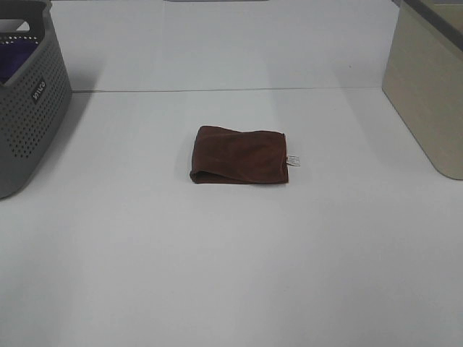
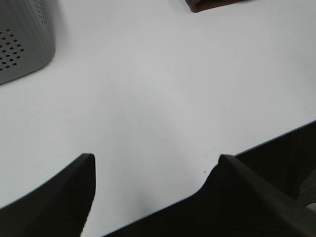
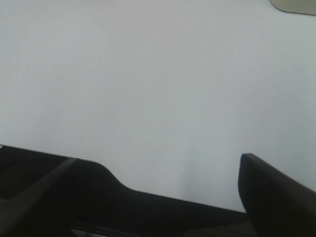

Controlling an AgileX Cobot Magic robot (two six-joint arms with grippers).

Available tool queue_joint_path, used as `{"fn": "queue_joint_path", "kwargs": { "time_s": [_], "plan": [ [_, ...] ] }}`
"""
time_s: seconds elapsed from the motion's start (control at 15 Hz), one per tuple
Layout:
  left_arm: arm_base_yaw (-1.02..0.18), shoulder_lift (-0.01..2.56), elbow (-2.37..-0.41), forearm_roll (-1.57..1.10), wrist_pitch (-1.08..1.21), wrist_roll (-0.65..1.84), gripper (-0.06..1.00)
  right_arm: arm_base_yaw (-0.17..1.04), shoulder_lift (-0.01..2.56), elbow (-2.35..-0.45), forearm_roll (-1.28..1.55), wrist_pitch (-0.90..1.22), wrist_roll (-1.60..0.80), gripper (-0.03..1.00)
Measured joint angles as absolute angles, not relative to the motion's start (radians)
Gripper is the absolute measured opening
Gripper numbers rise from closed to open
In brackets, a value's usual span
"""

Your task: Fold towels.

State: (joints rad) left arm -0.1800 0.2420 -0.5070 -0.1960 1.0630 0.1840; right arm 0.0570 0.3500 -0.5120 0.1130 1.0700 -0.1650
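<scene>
A dark reddish-brown towel (image 1: 239, 155) lies folded into a compact rectangle at the middle of the white table (image 1: 217, 275), its small white tag (image 1: 293, 160) sticking out at the right edge. A corner of the towel (image 2: 212, 4) shows at the edge of the left wrist view. Neither arm shows in the exterior high view. My left gripper (image 2: 155, 165) is open and empty over the table near its front edge, far from the towel. My right gripper (image 3: 158, 165) is open and empty over bare table near the edge.
A grey perforated basket (image 1: 25, 101) stands at the far left with something purple inside; it also shows in the left wrist view (image 2: 22, 42). A beige bin (image 1: 430, 87) stands at the far right, and its corner (image 3: 294, 6) shows in the right wrist view.
</scene>
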Motion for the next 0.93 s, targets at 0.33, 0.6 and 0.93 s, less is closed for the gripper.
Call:
{"fn": "queue_joint_path", "kwargs": {
  "time_s": [0.33, 0.6, 0.93],
  "plan": [
    [-0.063, 0.176, -0.501, -0.198, 1.061, 0.184, 0.66, 0.057, 0.307, -0.512, 0.113, 1.070, -0.165, 0.81],
    [0.033, 0.030, -0.501, -0.198, 1.060, 0.184, 0.66, 0.057, 0.159, -0.512, 0.115, 1.069, -0.165, 0.81],
    [0.026, -0.004, -0.501, -0.198, 1.061, 0.184, 0.66, 0.057, -0.005, -0.507, 0.125, 1.070, -0.165, 0.81]
  ]
}}
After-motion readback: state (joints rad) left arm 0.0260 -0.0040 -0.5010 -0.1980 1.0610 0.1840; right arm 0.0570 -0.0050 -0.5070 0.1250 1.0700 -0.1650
